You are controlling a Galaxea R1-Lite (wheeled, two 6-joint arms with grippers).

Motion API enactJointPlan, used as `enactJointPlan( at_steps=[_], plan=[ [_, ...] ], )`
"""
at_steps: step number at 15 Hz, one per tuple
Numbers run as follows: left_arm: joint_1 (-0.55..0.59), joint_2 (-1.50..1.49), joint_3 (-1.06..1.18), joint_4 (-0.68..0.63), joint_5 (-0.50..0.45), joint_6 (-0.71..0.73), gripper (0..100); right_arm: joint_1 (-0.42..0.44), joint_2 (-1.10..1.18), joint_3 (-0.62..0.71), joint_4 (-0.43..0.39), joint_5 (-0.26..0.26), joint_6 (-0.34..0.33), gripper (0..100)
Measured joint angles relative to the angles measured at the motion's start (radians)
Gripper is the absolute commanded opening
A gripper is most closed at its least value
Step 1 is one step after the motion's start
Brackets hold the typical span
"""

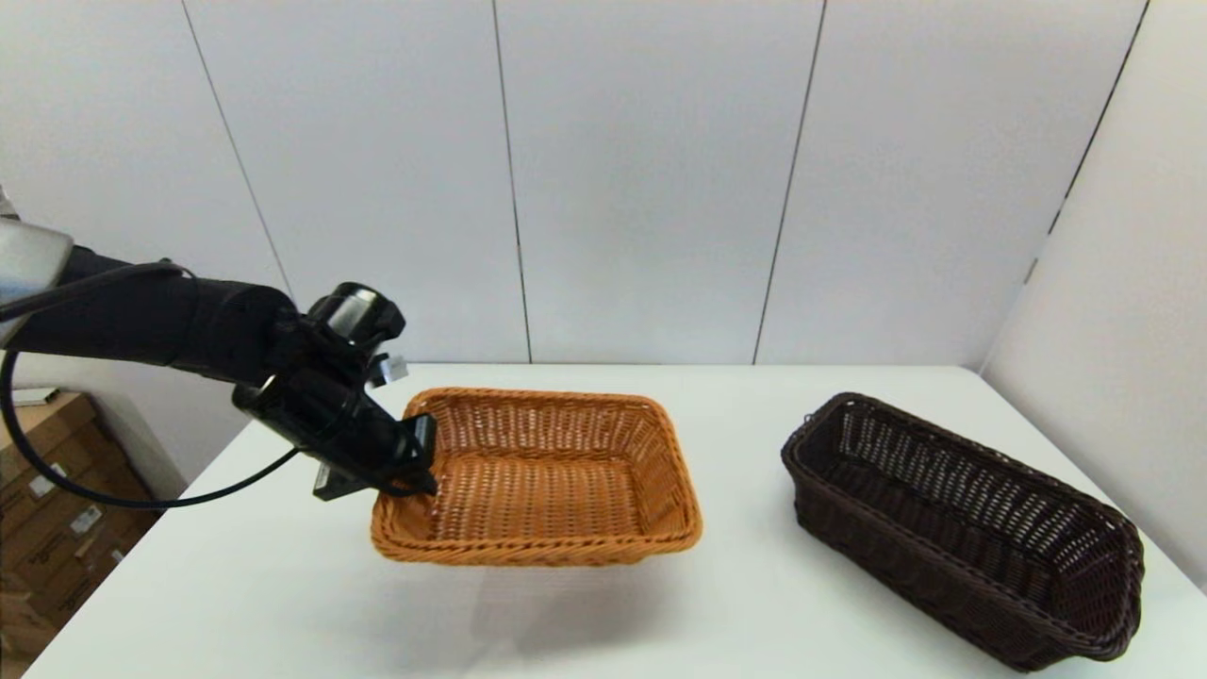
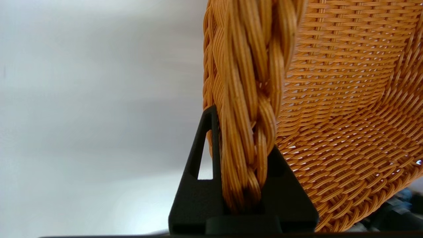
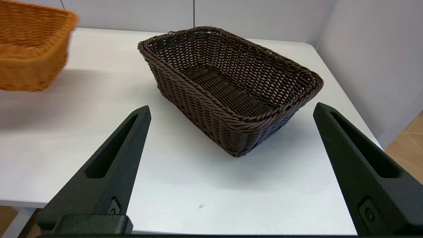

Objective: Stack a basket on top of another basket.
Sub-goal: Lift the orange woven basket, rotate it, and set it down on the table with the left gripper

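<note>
Nearest you, the right gripper sits back off the table's near edge w/ both black fingers spread wide, nothing between them; the right arm doesn't show in the head view. Just past those fingers the dark basket rests flat on the white table, on the robot's right side, one corner turned toward the right wrist cam, inside bare. In the head view you see the same dark basket lying at an angle near the table's right edge, close to the side wall. To its left, well apart from it, the orange basket hangs above the table, roughly mid-table and a bit left; a soft shadow lies on the table under it, so it's clear of the surface, approx level w/ the held side a touch lower. The left gripper is clamped on that basket's left rim, arm reaching in from the left. The left wrist cam shows the pinch up close: the braided rim is wedged between the two black fingers, one outside the wall, one inside, w/ the orange basket floor and far wall beyond. Farthest back: the pale panelled wall; cardboard boxes below the table's left edge.
</note>
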Motion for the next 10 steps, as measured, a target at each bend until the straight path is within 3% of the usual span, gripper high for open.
enactJointPlan(
  at_steps=[10],
  plan=[
    [-0.246,0.242,-0.340,0.077,0.013,-0.102,0,0.000,0.000,0.000,0.000,0.000,0.000,100]
  ],
)
